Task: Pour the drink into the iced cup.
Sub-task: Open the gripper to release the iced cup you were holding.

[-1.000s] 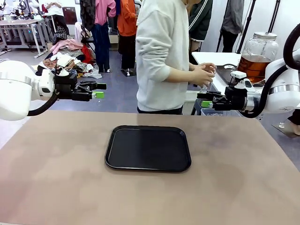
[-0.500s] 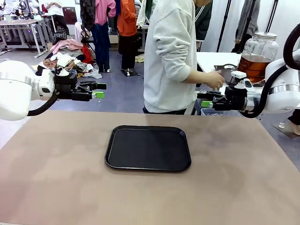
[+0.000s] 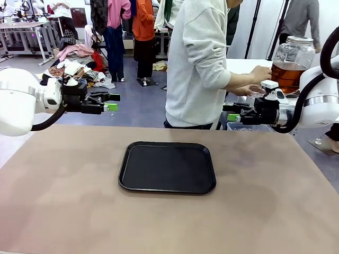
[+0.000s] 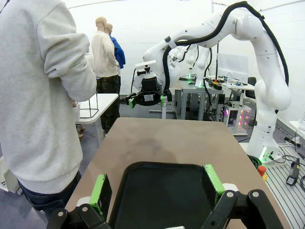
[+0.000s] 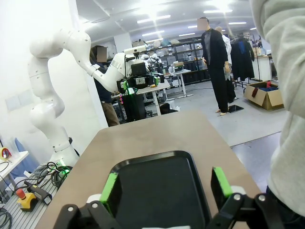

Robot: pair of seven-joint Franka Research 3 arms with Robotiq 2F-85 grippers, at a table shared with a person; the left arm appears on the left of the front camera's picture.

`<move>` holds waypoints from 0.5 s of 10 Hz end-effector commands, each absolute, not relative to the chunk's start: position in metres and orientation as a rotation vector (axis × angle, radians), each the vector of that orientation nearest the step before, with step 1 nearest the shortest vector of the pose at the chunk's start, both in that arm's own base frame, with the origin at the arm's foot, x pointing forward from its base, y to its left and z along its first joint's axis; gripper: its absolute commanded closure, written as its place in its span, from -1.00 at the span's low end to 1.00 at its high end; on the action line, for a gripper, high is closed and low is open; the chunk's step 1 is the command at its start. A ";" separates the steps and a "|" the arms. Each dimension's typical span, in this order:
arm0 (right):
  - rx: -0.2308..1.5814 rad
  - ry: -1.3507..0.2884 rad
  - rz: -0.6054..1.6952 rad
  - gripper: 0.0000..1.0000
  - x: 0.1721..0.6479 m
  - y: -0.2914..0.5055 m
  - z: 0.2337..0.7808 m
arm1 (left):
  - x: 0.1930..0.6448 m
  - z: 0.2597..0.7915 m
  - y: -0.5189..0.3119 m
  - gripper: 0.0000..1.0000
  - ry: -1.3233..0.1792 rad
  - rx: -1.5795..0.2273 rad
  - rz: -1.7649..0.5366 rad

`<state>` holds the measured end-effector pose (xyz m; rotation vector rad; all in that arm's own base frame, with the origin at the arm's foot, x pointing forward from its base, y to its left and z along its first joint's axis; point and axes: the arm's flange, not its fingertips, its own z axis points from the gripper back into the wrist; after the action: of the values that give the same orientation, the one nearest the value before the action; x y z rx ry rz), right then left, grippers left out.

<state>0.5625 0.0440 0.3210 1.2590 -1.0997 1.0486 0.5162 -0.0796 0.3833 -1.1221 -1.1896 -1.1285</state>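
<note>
Two white robot arms are held level above a brown table, one from each side, both pointing inward toward each other. The left gripper hangs in the air over the table's far left edge, its green-padded fingers spread apart with nothing between them. The right gripper mirrors it at the far right edge, fingers likewise spread and holding nothing.

A black tray with rounded corners lies flat at the middle of the table, between the two grippers, with nothing on it.

A person in a pale sweatshirt stands beyond the far edge, turned toward a white side table on the right. The person's hand reaches to a large glass jar with a lid, standing behind the right arm. The drink, an amber-brown liquid, fills roughly the jar's lower half.
</note>
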 end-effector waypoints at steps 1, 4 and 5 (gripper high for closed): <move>1.260 -1.099 1.054 -1.00 0.564 0.046 0.324 | 0.517 0.385 -0.081 -1.00 -1.201 -1.119 -1.119; 1.260 -1.099 1.054 -1.00 0.564 0.046 0.324 | 0.517 0.385 -0.081 -1.00 -1.201 -1.119 -1.119; 1.260 -1.099 1.054 -1.00 0.564 0.046 0.324 | 0.517 0.385 -0.081 -1.00 -1.201 -1.119 -1.119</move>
<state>0.5625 0.0440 0.3210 1.2590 -1.0997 1.0486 0.5162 -0.0796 0.3833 -1.1221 -1.1896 -1.1285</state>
